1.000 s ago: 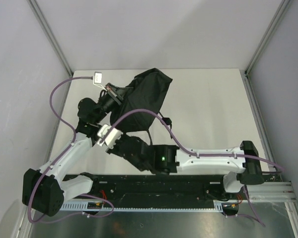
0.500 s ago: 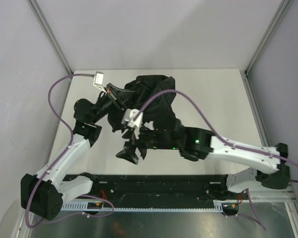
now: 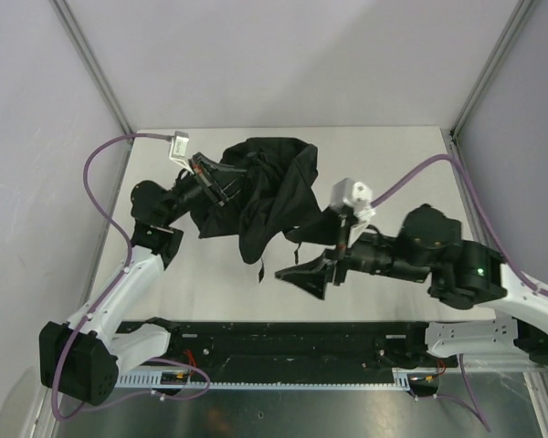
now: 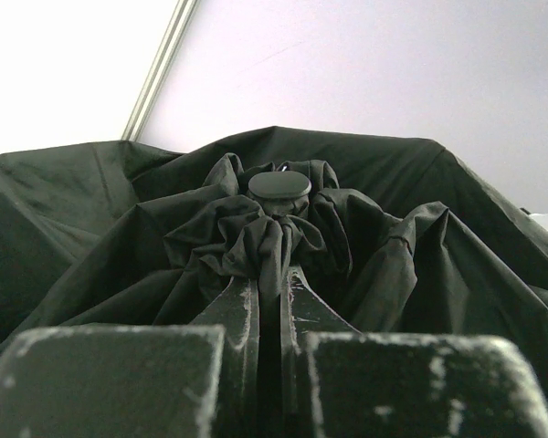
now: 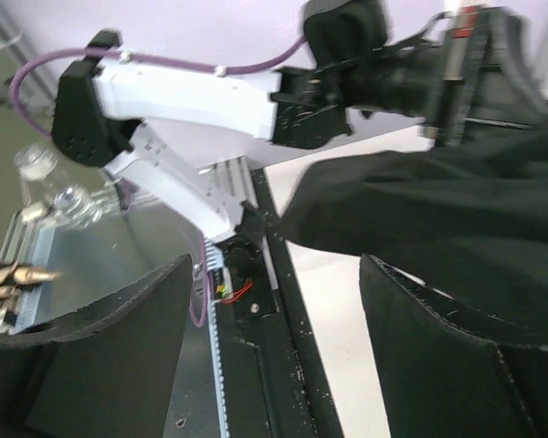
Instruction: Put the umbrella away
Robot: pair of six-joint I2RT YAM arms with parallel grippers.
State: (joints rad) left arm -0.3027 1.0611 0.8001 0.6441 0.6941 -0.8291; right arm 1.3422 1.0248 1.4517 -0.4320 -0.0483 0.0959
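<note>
The umbrella [image 3: 269, 187] is a crumpled mass of black fabric held up over the back middle of the table, with a flap hanging toward the front. My left gripper [image 3: 221, 185] is shut on its left side. In the left wrist view the fingers [image 4: 237, 306] pinch gathered fabric just below the umbrella's round cap [image 4: 279, 185]. My right gripper [image 3: 303, 276] stands open to the lower right of the hanging flap, apart from it. In the right wrist view the gripper [image 5: 274, 351] holds nothing, and the umbrella [image 5: 438, 205] fills the upper right.
The white table [image 3: 393, 173] has grey walls at the back and sides. A black rail [image 3: 283, 342] with the arm bases runs along the near edge. The left arm [image 5: 183, 91] shows in the right wrist view. Purple cables [image 3: 105, 192] loop over both arms.
My right gripper has opened and pulled back to the right, away from the umbrella. The fabric has sagged and spread. The left gripper has kept its grip, shifting slightly.
</note>
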